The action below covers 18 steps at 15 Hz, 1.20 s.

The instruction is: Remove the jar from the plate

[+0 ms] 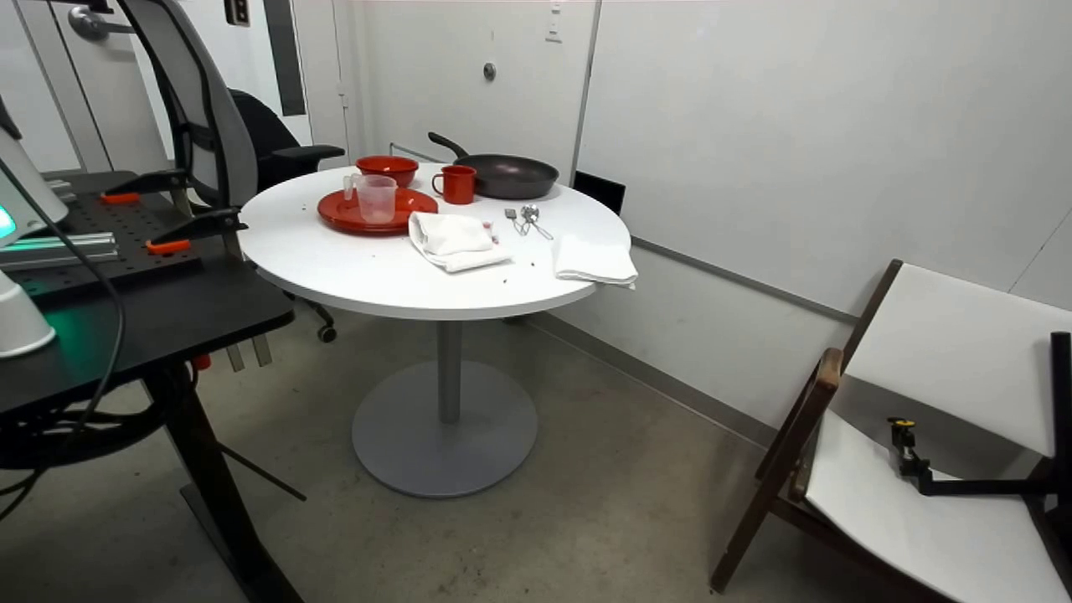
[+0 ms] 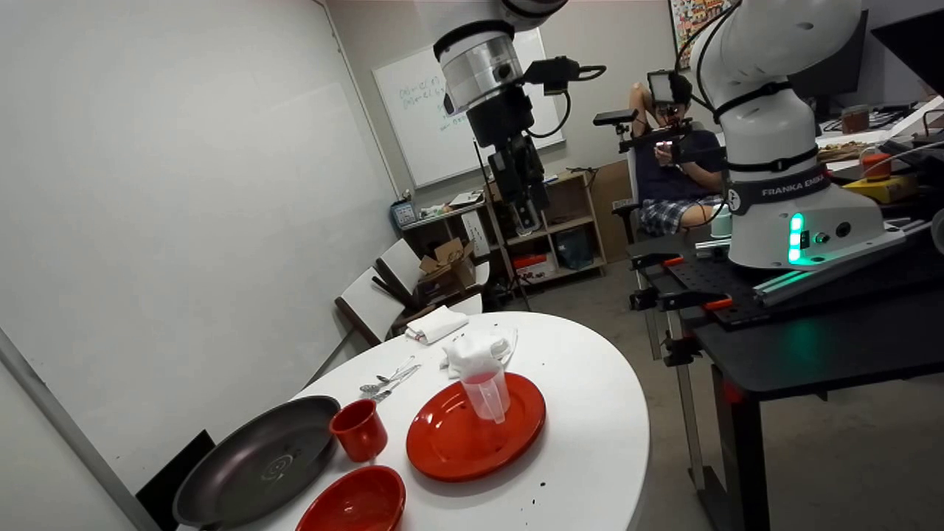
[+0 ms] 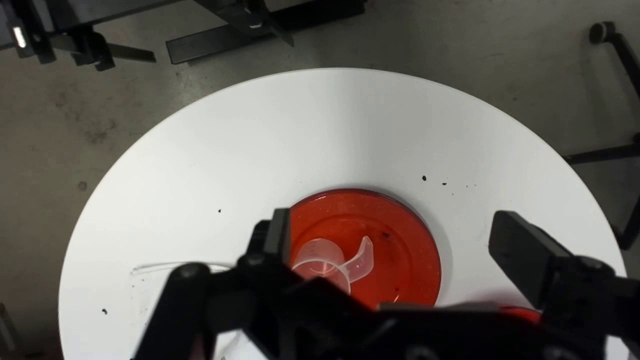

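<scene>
The jar is a translucent plastic measuring jug with a handle. It stands upright on the flat round red plate in both exterior views, the jar (image 1: pixel 377 201) (image 2: pixel 488 398) on the plate (image 1: pixel 335 216) (image 2: pixel 435 451). In the wrist view the jar (image 3: pixel 319 249) sits near the left finger, its lower part hidden by the gripper; the handle points right. The plate (image 3: pixel 417 250) lies below, partly covered. My gripper (image 3: pixel 392 230) is open and empty, fingers wide apart. In an exterior view the gripper (image 2: pixel 526 221) hangs high above the table, apart from the jar.
On the round white table (image 1: pixel 352 280) stand a red bowl (image 1: pixel 387 170), a red mug (image 1: pixel 458 185) and a black frying pan (image 1: pixel 509 177). Metal utensils (image 1: pixel 528 219), a folded white cloth (image 1: pixel 452 243) and another white cloth (image 1: pixel 595 261) lie there. An office chair (image 1: pixel 209 109) stands behind.
</scene>
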Available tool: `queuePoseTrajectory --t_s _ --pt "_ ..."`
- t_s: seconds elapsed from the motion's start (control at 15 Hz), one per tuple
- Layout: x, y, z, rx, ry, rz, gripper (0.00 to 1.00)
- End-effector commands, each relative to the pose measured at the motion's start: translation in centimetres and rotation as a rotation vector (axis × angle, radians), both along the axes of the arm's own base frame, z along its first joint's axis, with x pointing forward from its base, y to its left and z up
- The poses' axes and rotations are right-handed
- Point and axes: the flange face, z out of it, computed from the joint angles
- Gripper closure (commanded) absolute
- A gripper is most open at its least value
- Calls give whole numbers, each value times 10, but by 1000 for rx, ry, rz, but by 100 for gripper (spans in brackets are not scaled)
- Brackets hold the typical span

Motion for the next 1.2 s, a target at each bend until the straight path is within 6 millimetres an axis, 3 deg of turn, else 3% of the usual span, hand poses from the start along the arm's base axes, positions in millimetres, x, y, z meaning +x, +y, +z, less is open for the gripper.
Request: queuePoseTrajectory --t_s 0.0,0.2,0.67,1.13 --pt "32 14 -31 10 4 -102 0" --pt "59 13 -51 3 5 -150 0" --pt "129 -11 -86 -40 6 -242 0" --pt "146 -34 -131 -44 42 -234 0"
